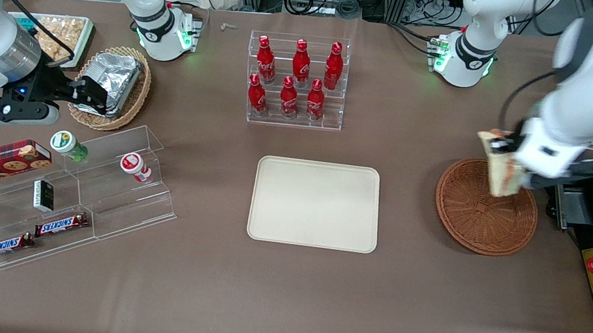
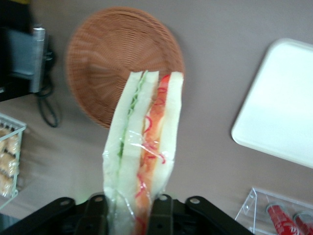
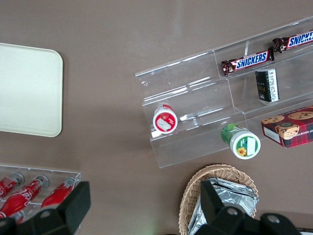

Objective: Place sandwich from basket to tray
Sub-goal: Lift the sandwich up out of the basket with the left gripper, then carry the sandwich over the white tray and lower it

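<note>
Left wrist view: claw (image 2: pixel 128 215) clamped on the sandwich (image 2: pixel 142 147), carried clear above the basket (image 2: pixel 112 54).
Nearest the lens, both fingers (image 2: pixel 95 215) pinch the wedge's narrow end, so the cut edge faces the camera: pale bread slices, a green strip down one seam, red-orange filling down the other, clear wrap creased over it. Held aloft, presumably to clear the woven rim before crossing. Farther off on the worktop (image 1: pixel 280 300), the basket sits empty and the tray (image 1: pixel 315 203) lies bare toward the parked arm's end, ready to receive.
</note>
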Robot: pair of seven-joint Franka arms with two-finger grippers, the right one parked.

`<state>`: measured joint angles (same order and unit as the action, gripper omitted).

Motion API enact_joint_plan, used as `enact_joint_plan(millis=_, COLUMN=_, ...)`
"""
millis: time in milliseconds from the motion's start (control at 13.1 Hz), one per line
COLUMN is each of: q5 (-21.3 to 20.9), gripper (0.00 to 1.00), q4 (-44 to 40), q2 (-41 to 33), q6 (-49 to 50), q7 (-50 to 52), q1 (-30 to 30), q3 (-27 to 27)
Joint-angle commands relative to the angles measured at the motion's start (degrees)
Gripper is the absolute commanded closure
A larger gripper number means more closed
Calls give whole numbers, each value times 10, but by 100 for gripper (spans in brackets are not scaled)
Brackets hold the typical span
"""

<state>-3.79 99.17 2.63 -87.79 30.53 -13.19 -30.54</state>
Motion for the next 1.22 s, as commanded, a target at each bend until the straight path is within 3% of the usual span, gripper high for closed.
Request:
enact_joint_plan(millis=0, q5=-2, gripper=100, q4=46, q2=26, q6=-90, q7=0, q1=-5, q3=-49)
enact_joint_plan(millis=229, q5=-3, gripper=100, q4=135, q2=53, q6=-245, q7=26, q1=0, q3=-80)
enact_joint_plan(millis=381, q5=-20, gripper=100, q4=139, q2=102, q6=-313, q7=79, q1=33, q3=-83)
enact_joint_plan(millis=533, q5=-82, gripper=100, q4=137, q2=162, q6=-376, q7=133, q1=49, q3=-83)
enact_joint_plan(millis=838, q5=-256, gripper=100, q4=92, q2=278, q6=-425, q7=269, q1=76, q3=-82)
enact_joint_plan(millis=1143, q5=-300, gripper=100, q4=46, q2=338, q6=-425, q7=284, q1=104, q3=-80)
